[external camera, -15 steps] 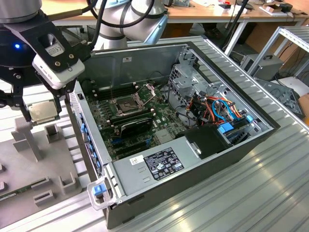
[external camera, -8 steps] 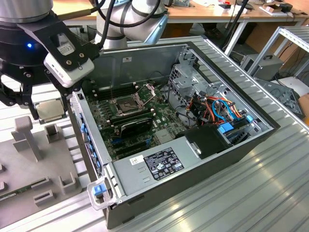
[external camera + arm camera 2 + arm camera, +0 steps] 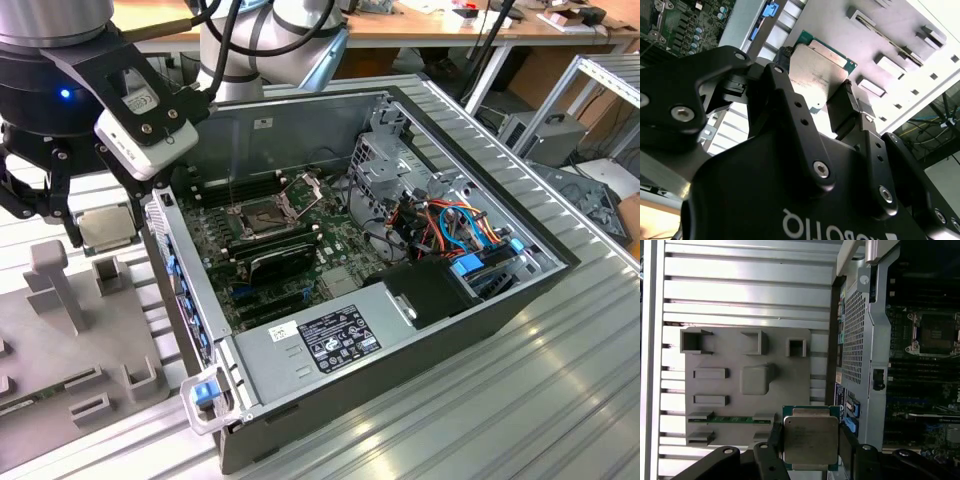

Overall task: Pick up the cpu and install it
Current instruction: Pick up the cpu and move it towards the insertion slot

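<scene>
Our gripper (image 3: 100, 224) hangs above the worktop (image 3: 520, 400) near its edge at the exterior view's left. Its fingers are closed on the cpu (image 3: 107, 231), which is held flat just outside the open computer case (image 3: 300, 135). A white camera box (image 3: 150, 140) on the wrist sits above the cpu, close to the case wall. Inside the case we see the motherboard (image 3: 210, 235) and its open socket (image 3: 262, 215), well apart from the cpu. A bundle of orange and blue cables (image 3: 455, 225) lies at the case's far end. A grey tray (image 3: 40, 340) with raised holders lies beside the case, below the gripper. A wooden desk (image 3: 430, 28) stands behind the worktop.

In the first wrist view we see two black fingers (image 3: 775, 440) pressing on opposite edges of the cpu. The cpu hangs over the tray's edge nearest the case. A green memory stick (image 3: 732, 418) lies in the tray, and the worktop's metal slats show around it.

In the second wrist view the cpu's grey face and green border show between the fingertips, above the slats. A blue latch (image 3: 769, 9) on the case is near.
</scene>
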Controlling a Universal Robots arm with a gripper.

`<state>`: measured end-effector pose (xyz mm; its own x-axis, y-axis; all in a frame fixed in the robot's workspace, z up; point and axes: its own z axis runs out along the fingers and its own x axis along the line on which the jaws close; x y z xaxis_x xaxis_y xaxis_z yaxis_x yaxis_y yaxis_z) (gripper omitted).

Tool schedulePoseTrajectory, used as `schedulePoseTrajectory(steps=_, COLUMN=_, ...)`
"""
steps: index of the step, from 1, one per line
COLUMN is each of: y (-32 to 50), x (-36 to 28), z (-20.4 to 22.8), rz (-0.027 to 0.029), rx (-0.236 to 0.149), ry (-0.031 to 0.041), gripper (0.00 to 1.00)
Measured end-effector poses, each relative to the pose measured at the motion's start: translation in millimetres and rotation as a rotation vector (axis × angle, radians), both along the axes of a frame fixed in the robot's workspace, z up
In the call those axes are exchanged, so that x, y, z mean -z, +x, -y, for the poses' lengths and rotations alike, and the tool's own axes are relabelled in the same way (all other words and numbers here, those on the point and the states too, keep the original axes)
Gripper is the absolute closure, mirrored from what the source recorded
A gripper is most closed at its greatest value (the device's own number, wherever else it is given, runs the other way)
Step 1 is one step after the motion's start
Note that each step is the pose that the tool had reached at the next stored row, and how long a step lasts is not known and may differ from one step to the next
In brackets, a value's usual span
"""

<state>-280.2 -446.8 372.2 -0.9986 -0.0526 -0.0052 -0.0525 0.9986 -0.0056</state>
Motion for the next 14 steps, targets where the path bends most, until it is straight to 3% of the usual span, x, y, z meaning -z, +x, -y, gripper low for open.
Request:
schedulePoseTrajectory(steps=7, y=3.9, x=0.0, z=0.0, rz=0.0000, rx=0.000, ry=-0.0001, gripper=0.45)
schedulePoseTrajectory(steps=14, y=15.2, x=0.0, z=0.0, rz=0.0000, rx=0.000, ry=0.0000, gripper=0.45)
